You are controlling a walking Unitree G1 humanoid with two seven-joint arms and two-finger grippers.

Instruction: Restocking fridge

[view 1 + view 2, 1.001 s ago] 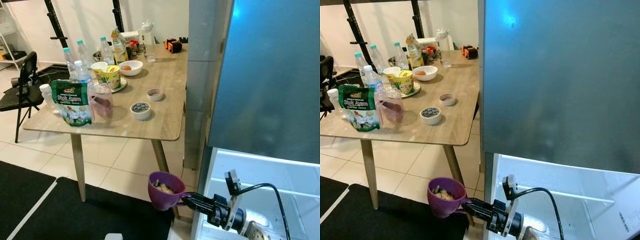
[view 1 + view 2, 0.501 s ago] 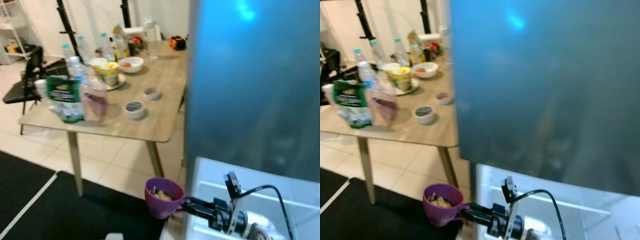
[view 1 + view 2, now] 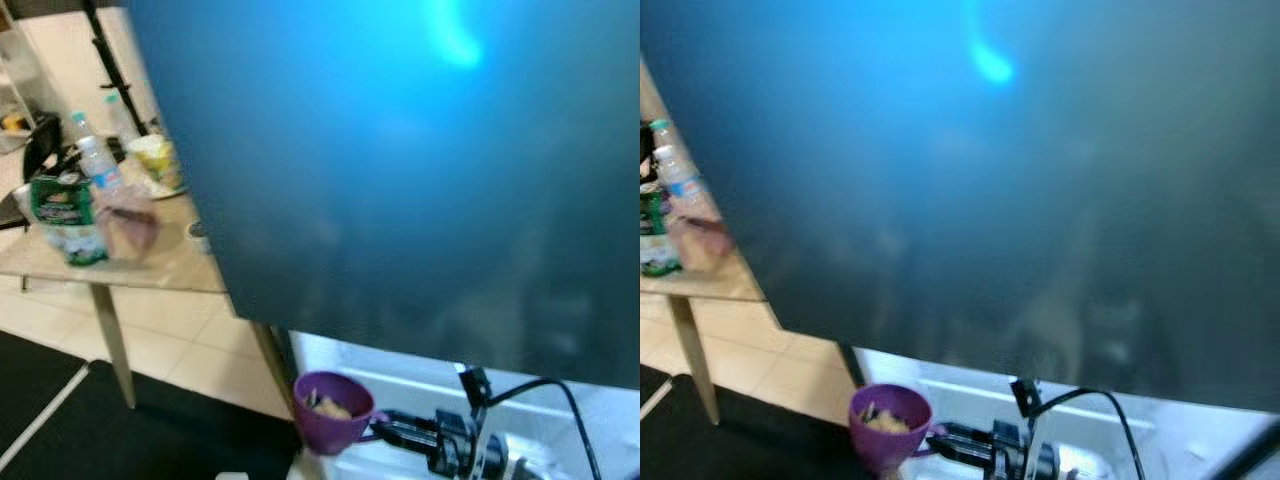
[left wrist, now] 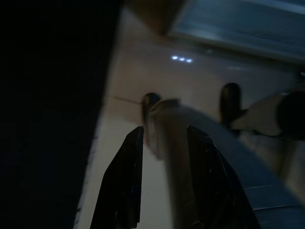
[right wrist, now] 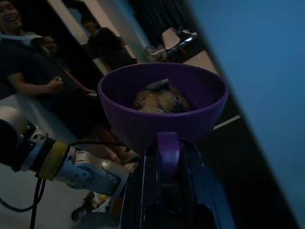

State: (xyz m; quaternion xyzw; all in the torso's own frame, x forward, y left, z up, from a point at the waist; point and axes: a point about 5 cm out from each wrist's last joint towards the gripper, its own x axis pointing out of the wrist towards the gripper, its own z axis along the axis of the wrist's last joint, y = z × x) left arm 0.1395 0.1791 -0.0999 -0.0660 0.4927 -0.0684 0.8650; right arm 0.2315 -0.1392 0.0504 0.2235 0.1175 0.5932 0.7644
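Right wrist view has the right claw (image 5: 167, 157) clamped on the purple cup's (image 5: 162, 107) stiff handle, food inside, in the centre, left of the fridge door (image 3: 420, 170); tip-prone, likely light.

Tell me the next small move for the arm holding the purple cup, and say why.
Probably carry the purple plastic cup sideways toward the white fridge interior. The right gripper is clamped on its handle, the cup hangs upright with food inside, just outside the compartment below the dark blue fridge door.
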